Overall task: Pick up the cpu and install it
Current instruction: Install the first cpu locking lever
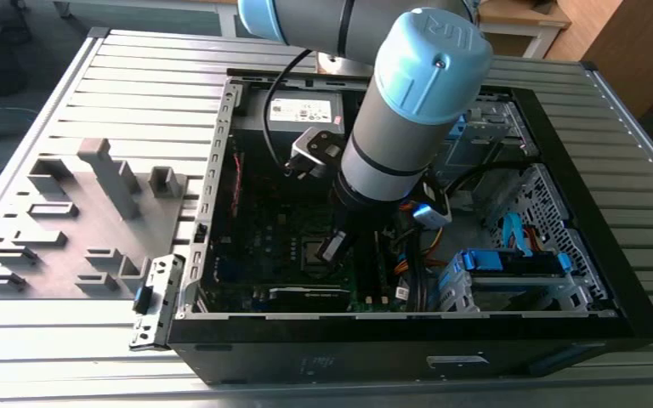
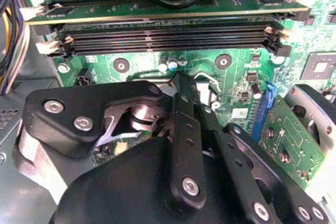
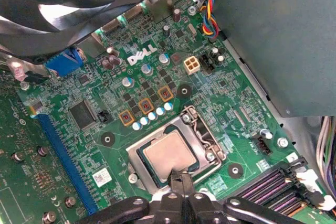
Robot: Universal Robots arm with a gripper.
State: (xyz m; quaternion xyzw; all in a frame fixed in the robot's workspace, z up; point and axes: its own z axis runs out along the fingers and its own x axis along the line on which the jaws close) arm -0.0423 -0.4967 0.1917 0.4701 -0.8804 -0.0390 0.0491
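Note:
The cpu (image 3: 169,153), a pale silvery square chip, lies flat in the motherboard socket (image 3: 137,171) with the socket's metal frame open around it. My gripper (image 3: 181,178) stands right at the chip's near edge, its two black fingers pressed together, tips touching or just above that edge. In the exterior view the arm reaches down into the black computer case (image 1: 553,327), and the gripper (image 1: 332,248) is low over the green motherboard (image 1: 269,229). In the second wrist view the gripper (image 2: 181,85) has its fingers together in front of the memory slots (image 2: 173,40).
A grey fixture plate with tall grey blocks (image 1: 88,221) lies on the slatted table at the exterior view's left. Inside the case are a fan (image 3: 79,3), coloured cables (image 3: 210,3), memory slots (image 3: 273,187), a blue slot (image 3: 65,156) and drive cages (image 1: 508,272).

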